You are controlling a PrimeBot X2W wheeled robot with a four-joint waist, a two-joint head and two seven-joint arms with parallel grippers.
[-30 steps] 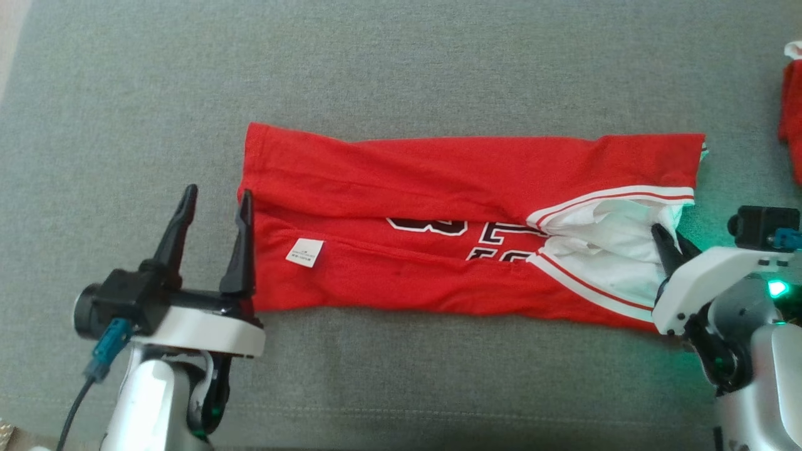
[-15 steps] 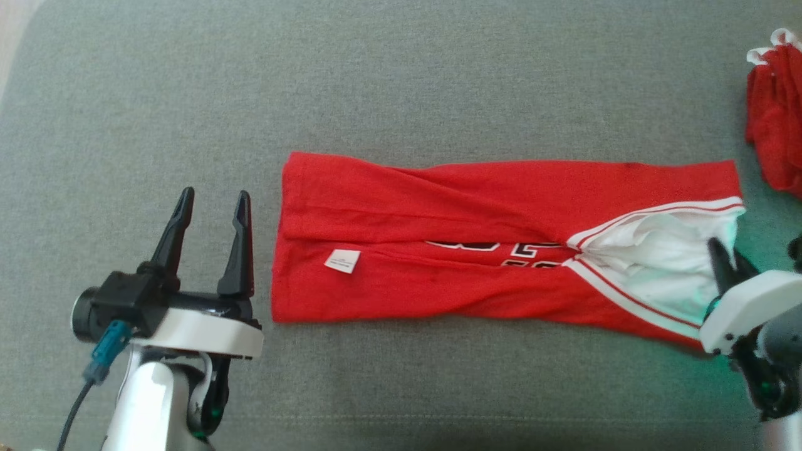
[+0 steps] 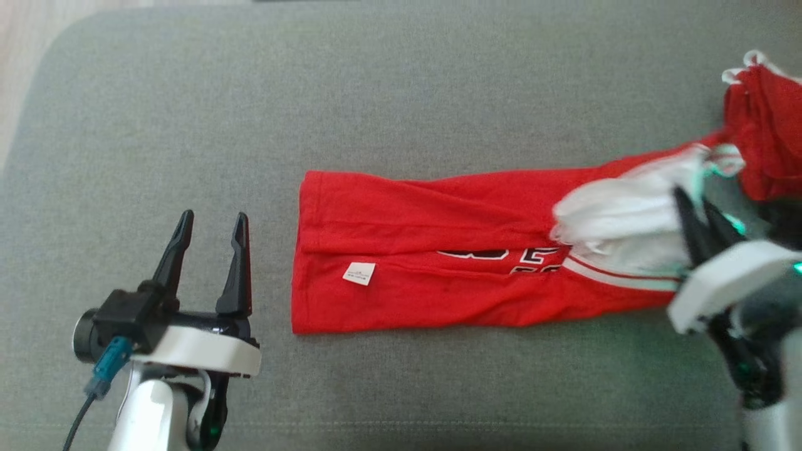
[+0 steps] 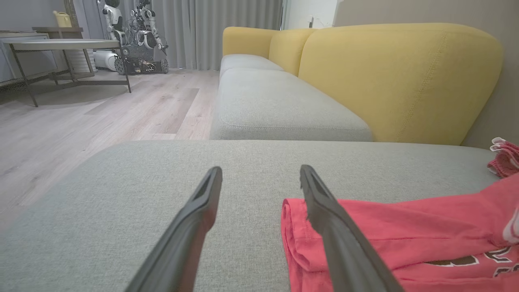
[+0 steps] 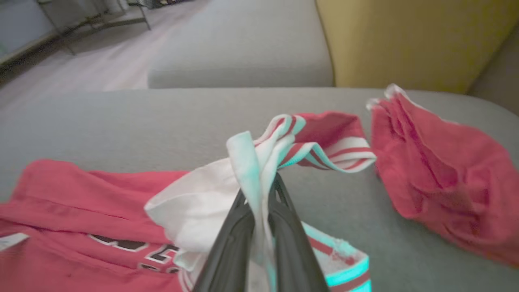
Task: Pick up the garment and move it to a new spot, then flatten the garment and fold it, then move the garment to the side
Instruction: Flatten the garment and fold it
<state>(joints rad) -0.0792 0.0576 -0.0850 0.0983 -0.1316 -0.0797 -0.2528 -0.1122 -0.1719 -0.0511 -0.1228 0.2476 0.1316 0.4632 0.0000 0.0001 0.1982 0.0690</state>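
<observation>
A red jersey (image 3: 432,263) with white-striped trim and dark lettering lies in a long folded band across the grey cushion (image 3: 401,100). Its right end is bunched and lifted, white lining outward (image 5: 251,178). My right gripper (image 3: 698,216) is shut on that white end, the cloth pinched between its fingers (image 5: 259,190). At the lower left my left gripper (image 3: 210,222) stands open just left of the jersey's left edge, touching nothing. In the left wrist view its fingertips (image 4: 261,174) hover over the cushion, the jersey's edge (image 4: 292,227) right beside the right finger.
A second red garment (image 3: 764,131) lies crumpled at the cushion's far right, close to the lifted end (image 5: 438,174). A yellow sofa back (image 4: 397,81) rises behind another grey seat. Wood floor (image 4: 81,121), a table and another robot stand beyond the cushion's left edge.
The right gripper has lifted and pulled the jersey's right end up and rightward toward the other red garment, dragging the whole jersey right. The left gripper stays open and still. The camera has shifted.
</observation>
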